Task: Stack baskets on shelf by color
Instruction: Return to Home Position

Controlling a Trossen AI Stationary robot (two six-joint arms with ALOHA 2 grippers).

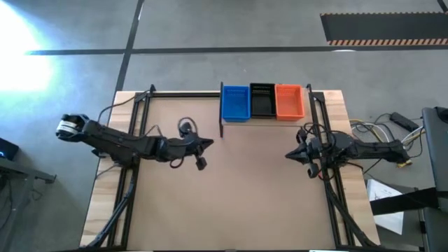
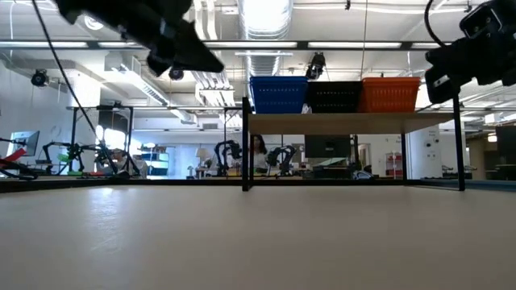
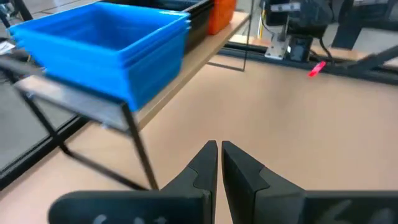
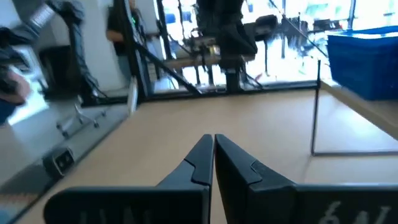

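Note:
Three stacks of baskets stand side by side on the shelf [image 1: 266, 117] at the table's far edge: blue [image 1: 235, 103], black [image 1: 262, 101] and orange [image 1: 290, 101]. They also show in the low view as blue [image 2: 278, 94], black [image 2: 334, 97] and orange [image 2: 390, 93] on the plank [image 2: 347, 122]. My left gripper [image 1: 210, 143] is shut and empty, above the table, left of the shelf's left leg. My right gripper [image 1: 288, 155] is shut and empty, above the table at the right. The blue stack [image 3: 106, 46] is close in the left wrist view.
The shelf's thin black legs [image 2: 245, 145] stand on the tabletop [image 1: 238, 196]. Black frame rails run along the table's left [image 1: 129, 175] and right [image 1: 332, 182] sides. Cables and gear lie off the table at the right [image 1: 392, 126].

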